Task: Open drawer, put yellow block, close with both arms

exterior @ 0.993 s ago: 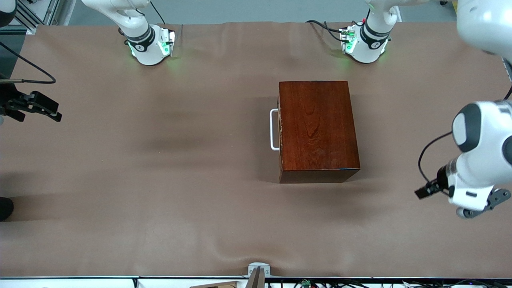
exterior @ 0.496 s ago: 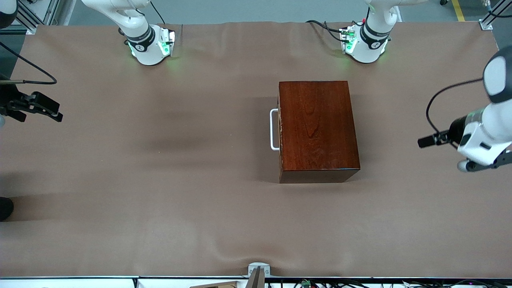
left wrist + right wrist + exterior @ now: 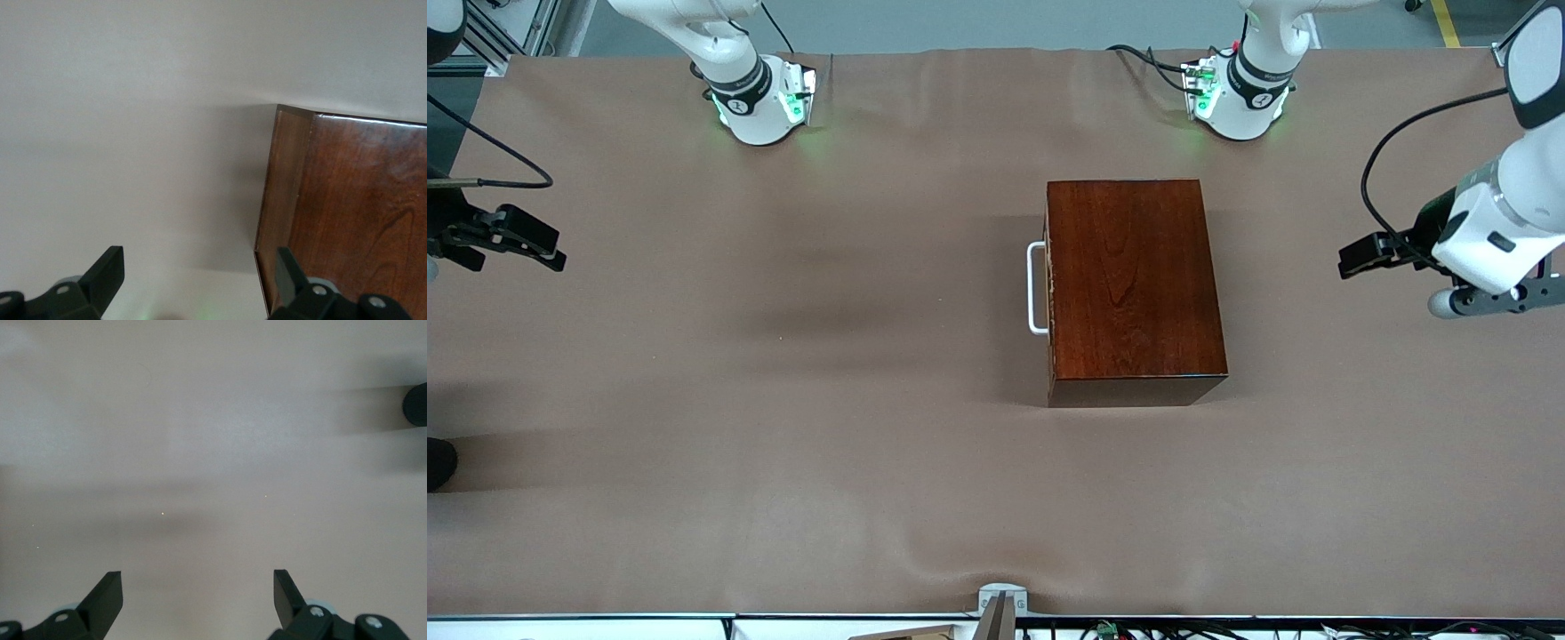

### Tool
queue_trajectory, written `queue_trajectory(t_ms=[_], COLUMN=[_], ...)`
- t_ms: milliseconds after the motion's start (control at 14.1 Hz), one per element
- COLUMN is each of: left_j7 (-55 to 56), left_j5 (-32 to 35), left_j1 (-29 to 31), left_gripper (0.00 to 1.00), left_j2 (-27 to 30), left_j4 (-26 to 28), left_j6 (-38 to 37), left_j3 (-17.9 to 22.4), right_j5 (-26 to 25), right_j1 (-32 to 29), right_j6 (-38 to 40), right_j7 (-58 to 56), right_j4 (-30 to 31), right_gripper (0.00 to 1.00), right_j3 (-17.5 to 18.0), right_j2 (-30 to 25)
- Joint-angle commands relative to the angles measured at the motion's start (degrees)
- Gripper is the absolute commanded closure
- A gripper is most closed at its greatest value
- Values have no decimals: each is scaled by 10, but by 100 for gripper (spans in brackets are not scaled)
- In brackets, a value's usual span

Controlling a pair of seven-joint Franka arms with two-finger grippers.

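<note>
- the wooden box (image 3: 1134, 289) sits on the brown tabletop (image 3: 783, 400), toward the left arm's end; its drawer (image 3: 1049, 289) is shut flush, the dark front facing the right arm's end, with the white bar handle (image 3: 1035, 288) standing proud of it; that facing suits a pull from the right arm's end
- the yellow block shows in no view; i cannot tell where it is; judging by the shut drawer and both arms standing well clear, it may already be inside, or the task has not begun; the views do not settle which
- the left hand (image 3: 1360, 256) hangs over bare tabletop toward the left arm's end, well apart from the box; its fingers (image 3: 107, 273) are spread apart and hold nothing; the left wrist view looks down on a corner of the box top and one side wall, so the hand points toward the box's back rather than the handle; a fair spot for bracing the box, as a guess
- the right hand (image 3: 516, 240) waits at the edge of the tabletop at the right arm's end, far from the handle; its fingers (image 3: 107, 593) are spread wide, empty, over plain cloth
- nothing touches the box or handle now
</note>
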State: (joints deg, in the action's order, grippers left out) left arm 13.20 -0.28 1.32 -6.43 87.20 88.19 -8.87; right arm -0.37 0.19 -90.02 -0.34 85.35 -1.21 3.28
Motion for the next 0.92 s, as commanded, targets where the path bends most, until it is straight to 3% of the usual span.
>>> queue_trajectory(t_ms=[0, 496, 851], left_j7=[-12, -14, -96], left_j5=[0, 18, 31], left_j1=[6, 3, 2], left_gripper=[0, 0, 0], left_j2=[28, 23, 26], left_j4=[8, -7, -15], left_j6=[-1, 1, 0], left_j3=[-11, -14, -15], right_j5=[0, 1, 2], right_j1=[-1, 0, 1], right_j6=[1, 7, 25], right_j7=[4, 6, 45], right_j4=[5, 5, 7], right_gripper=[0, 0, 0], right_j3=[1, 1, 2], right_j2=[-8, -8, -8])
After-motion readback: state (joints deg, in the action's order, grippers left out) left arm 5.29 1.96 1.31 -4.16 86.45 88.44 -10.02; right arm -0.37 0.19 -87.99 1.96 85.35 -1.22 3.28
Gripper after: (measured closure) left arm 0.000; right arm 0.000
